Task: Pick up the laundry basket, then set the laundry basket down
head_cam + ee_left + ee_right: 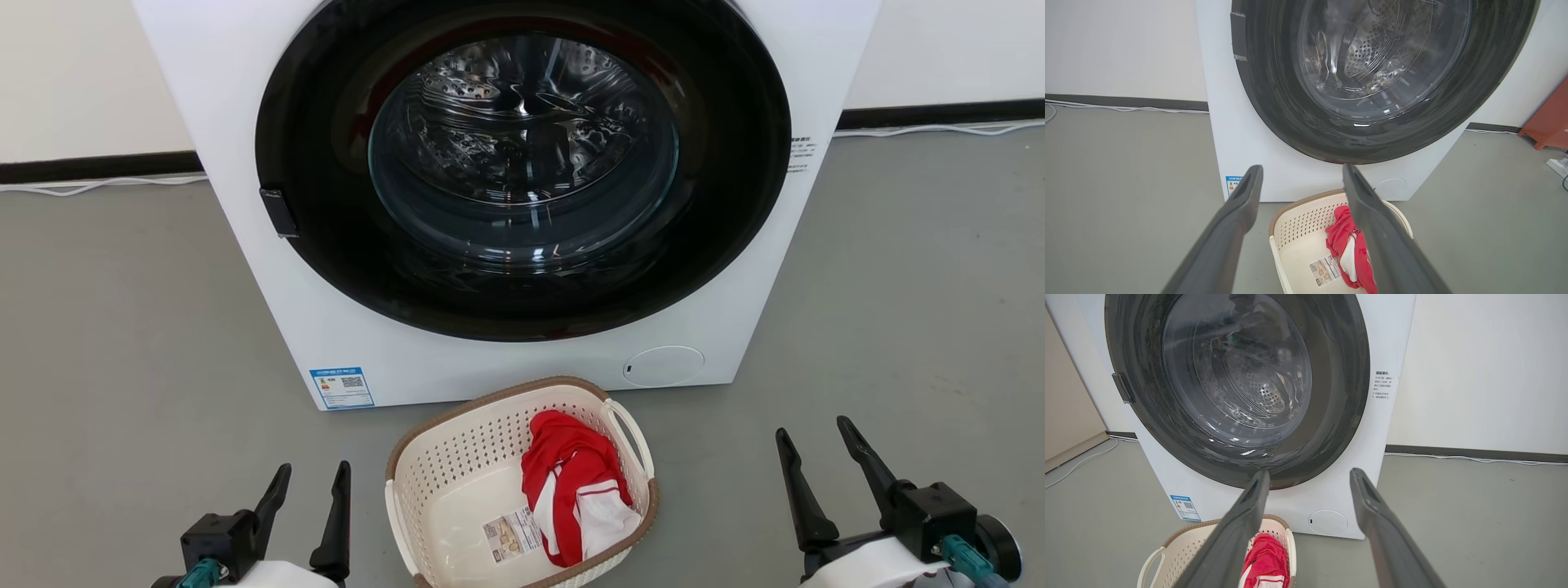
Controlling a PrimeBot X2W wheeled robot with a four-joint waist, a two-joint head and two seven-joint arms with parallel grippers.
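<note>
The laundry basket (pixel 457 465) (pixel 1298 228) (pixel 1180 549) is cream-white with perforated sides and a brown rim. It stands on the grey floor in front of the washing machine (pixel 245 147), with a red and white garment (pixel 571 482) and a paper label (pixel 512 535) inside. My left gripper (pixel 313 478) (pixel 1302 171) hangs open to the basket's left, apart from it. To the basket's right my right gripper (pixel 815 431) (pixel 1309 475) is open too, well away from the white side handle (pixel 630 429). Nothing sits between either pair of fingers.
The washing machine's round dark glass door (pixel 522 163) is closed just behind the basket. White cables (pixel 98 186) run along the black skirting. A red-orange cabinet (pixel 1549 118) stands off to the right. Grey floor (pixel 898 310) spreads on both sides.
</note>
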